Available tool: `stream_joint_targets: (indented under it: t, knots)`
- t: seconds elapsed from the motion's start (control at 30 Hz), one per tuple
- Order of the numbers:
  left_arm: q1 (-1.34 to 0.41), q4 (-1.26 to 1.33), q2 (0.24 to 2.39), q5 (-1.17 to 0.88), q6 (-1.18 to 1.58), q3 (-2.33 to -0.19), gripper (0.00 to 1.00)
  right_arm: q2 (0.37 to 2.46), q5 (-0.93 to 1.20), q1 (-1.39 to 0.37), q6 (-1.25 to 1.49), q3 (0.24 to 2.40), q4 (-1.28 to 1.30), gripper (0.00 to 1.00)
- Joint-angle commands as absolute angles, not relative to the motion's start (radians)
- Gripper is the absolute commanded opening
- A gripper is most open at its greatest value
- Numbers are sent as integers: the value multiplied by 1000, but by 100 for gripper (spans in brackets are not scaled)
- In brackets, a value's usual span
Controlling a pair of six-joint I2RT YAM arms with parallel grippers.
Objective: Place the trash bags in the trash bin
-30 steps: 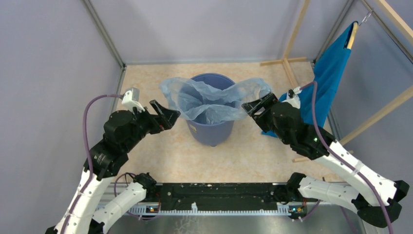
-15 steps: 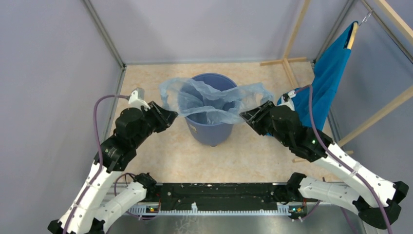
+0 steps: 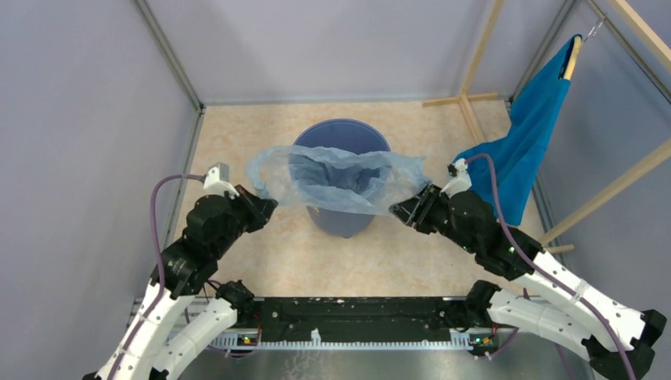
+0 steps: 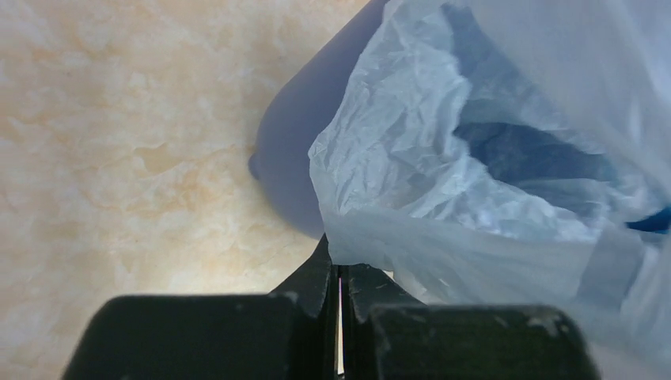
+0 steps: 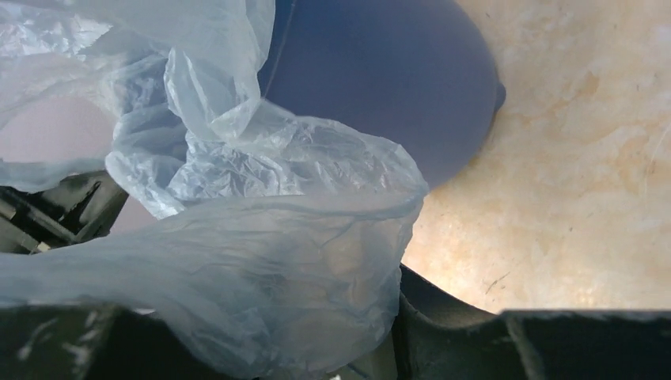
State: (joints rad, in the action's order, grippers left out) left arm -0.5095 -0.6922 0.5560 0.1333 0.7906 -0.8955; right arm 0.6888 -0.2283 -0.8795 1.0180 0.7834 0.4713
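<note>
Plastic film of the pale-blue trash bag [image 3: 336, 178] is lying stretched over the mouth of the round blue trash bin [image 3: 342, 223] and sagging a little inside it. The left gripper [image 3: 266, 207] is pinching the bag's edge just left of the bin, fingers squeezed together. The right gripper [image 3: 400, 210] is clamping the other edge just right of the bin. A teal cloth [image 3: 528, 146] is hanging far right of the bin.

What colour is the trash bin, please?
Blue; the trash bin shows best in the top external view.
</note>
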Motion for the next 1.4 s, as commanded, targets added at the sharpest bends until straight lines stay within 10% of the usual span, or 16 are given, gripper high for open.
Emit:
stream_joint_targets:
  t: [0.0, 0.37, 0.53, 0.97, 1.37]
  knots:
    - [-505, -685, 550, 181, 780, -829, 0, 724, -216, -877, 767, 795, 369, 37]
    - [-506, -453, 730, 259, 718, -735, 3, 847, -447, -840, 415, 688, 122, 36]
    - [-506, -489, 745, 268, 712, -760, 12, 827, -359, -838, 344, 708, 146, 51]
    - [-506, -898, 395, 112, 753, -942, 96, 590, -28, -838, 277, 980, 679, 97]
    - [-508, -905, 826, 281, 183, -1336, 99, 1012, -96, -892, -36, 1491, 814, 99]
